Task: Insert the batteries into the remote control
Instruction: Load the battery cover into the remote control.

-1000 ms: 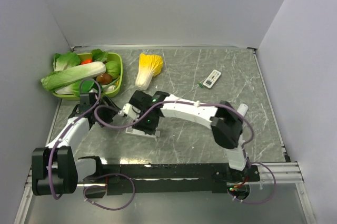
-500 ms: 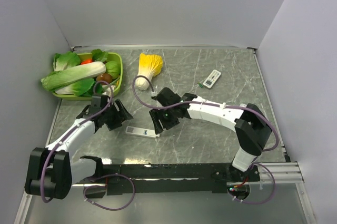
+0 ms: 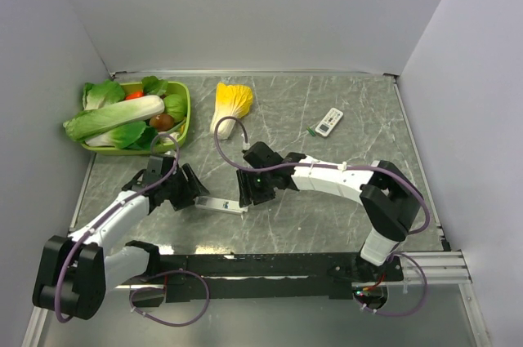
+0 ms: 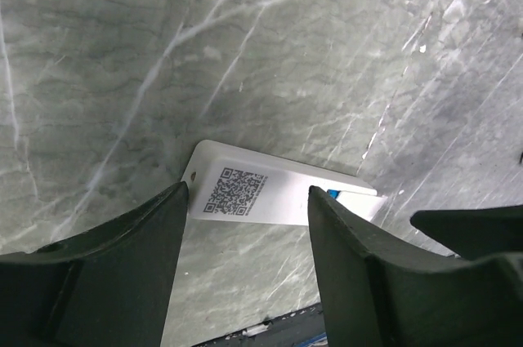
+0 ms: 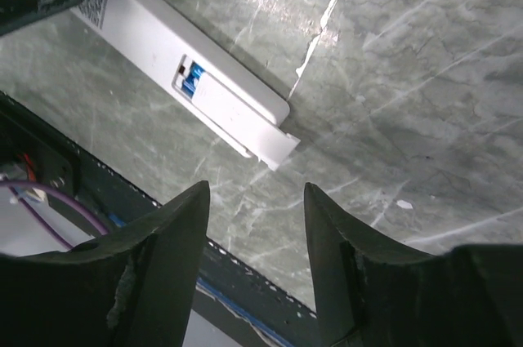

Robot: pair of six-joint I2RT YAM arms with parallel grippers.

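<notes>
A black QR code (image 4: 234, 191), too small to read, is printed on the back of the white remote control (image 3: 221, 204), which lies back-up on the counter (image 3: 310, 224). That end lies just beyond the spread fingers of the left end effector (image 3: 194, 192), open and empty. The right end effector (image 5: 255, 200), also open and empty, hovers near the other end, where a part-slid cover (image 5: 265, 141) bares a blue battery (image 5: 189, 79).
</notes>
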